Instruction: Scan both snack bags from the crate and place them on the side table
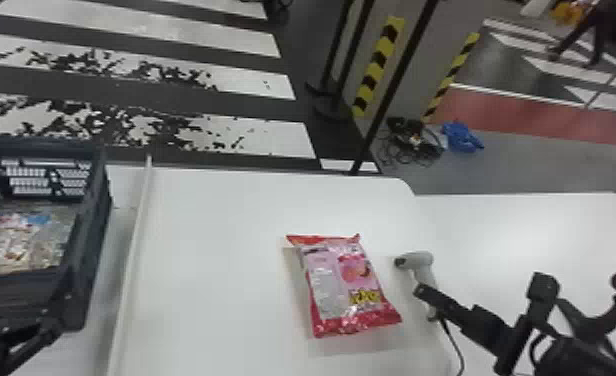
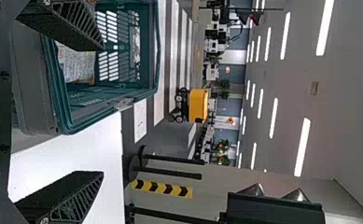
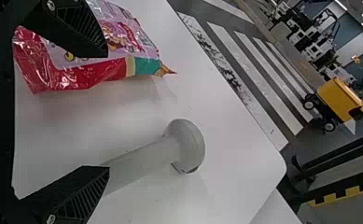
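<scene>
We had left fingers (image 2: 67,25) apart by the crate (image 1: 94,220) (other bag (image 1: 29,240) inside), right fingers (image 3: 79,189) apart near the scanner (image 3: 188,144), handle (image 3: 137,161) toward them, red bag (image 1: 344,285) beside it on the counter (image 1: 222,250).

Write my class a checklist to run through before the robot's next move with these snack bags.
1. Right gripper open: ok, jaws apart.
2. Left gripper open: ok, jaws apart.
3. Red-and-pink snack bag lying on the white table: ok.
4. Handheld scanner gripped: not ok; it is near the right gripper's open jaws, beside the bag.
5. Red-and-pink bag already scanned: cannot tell.
6. Crate emptied: not ok; another snack bag lies inside.
</scene>
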You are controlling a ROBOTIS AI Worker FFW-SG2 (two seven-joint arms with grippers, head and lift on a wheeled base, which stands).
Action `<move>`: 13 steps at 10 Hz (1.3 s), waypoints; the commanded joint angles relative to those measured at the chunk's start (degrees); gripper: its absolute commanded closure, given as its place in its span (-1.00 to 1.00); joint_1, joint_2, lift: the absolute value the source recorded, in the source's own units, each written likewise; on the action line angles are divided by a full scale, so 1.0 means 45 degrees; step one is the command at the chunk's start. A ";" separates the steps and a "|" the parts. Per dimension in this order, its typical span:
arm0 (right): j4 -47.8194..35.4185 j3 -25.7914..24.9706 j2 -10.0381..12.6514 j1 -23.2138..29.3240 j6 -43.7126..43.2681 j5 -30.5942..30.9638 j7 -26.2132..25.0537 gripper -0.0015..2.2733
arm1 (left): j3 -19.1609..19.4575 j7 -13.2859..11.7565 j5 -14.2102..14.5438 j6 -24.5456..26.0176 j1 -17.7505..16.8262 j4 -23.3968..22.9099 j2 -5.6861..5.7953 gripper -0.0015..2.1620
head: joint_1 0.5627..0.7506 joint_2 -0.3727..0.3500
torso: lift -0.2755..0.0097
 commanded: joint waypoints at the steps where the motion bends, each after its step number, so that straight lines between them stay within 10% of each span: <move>1: -0.0054 0.0205 0.0016 0.0023 0.0966 0.0042 0.0171 -0.93 | -0.0007 0.0000 0.0000 0.0000 -0.0016 0.0055 0.0000 -0.96 | 0.41 -0.94 | 0.24; 13: 0.0961 0.1709 -0.0101 -0.0563 0.2177 0.1116 0.0151 -0.92 | -0.0065 0.0000 0.0078 -0.0039 -0.0153 0.0211 0.0118 -0.96 | 0.41 -0.75 | 0.24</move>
